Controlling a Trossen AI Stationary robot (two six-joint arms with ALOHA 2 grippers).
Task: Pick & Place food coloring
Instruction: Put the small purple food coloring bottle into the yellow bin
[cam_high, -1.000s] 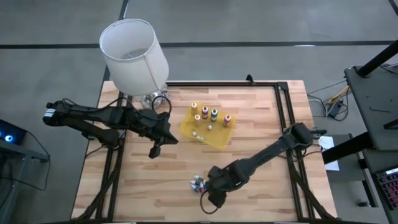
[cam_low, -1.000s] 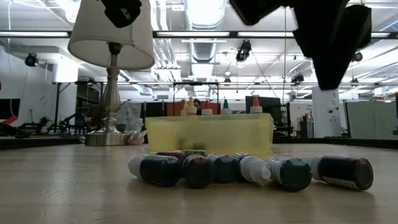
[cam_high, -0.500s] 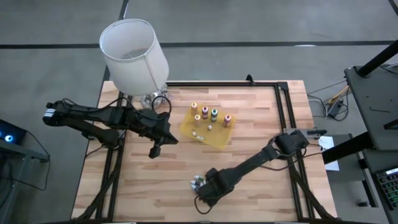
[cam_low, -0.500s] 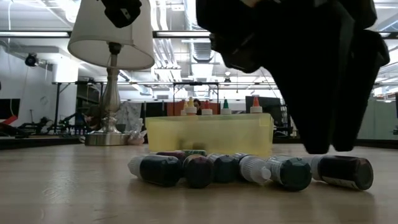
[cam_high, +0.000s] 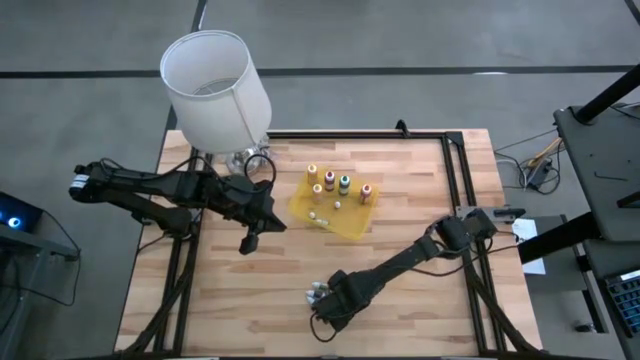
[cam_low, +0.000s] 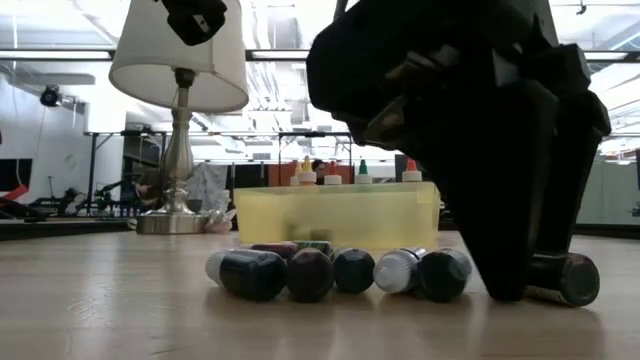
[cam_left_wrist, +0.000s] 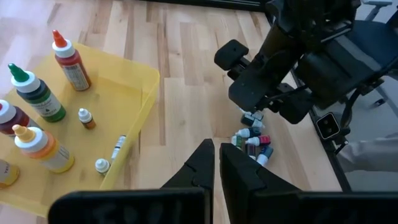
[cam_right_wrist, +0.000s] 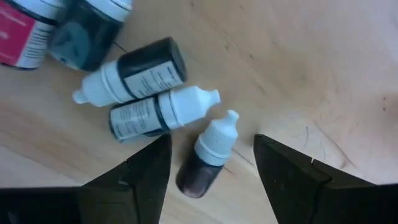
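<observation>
Overhead: yellow tray (cam_high: 352, 222) on the desk (cam_high: 420, 180) holds five upright bottles (cam_high: 344, 184) and three tiny vials (cam_high: 322, 214); the left claw (cam_high: 247, 243), closed and empty, hangs beside it. Low view: six small vials (cam_low: 310, 274) lie in a row before the tray. Right wrist: the right claw (cam_right_wrist: 211, 165), open, straddles one dark vial (cam_right_wrist: 207, 154); four more lie nearby.

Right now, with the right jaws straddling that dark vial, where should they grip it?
Grip the dark vial across its body, below the white cap. It lies flat on the table, slightly apart from the others, so come straight down; the open right gripper already brackets it.
</observation>
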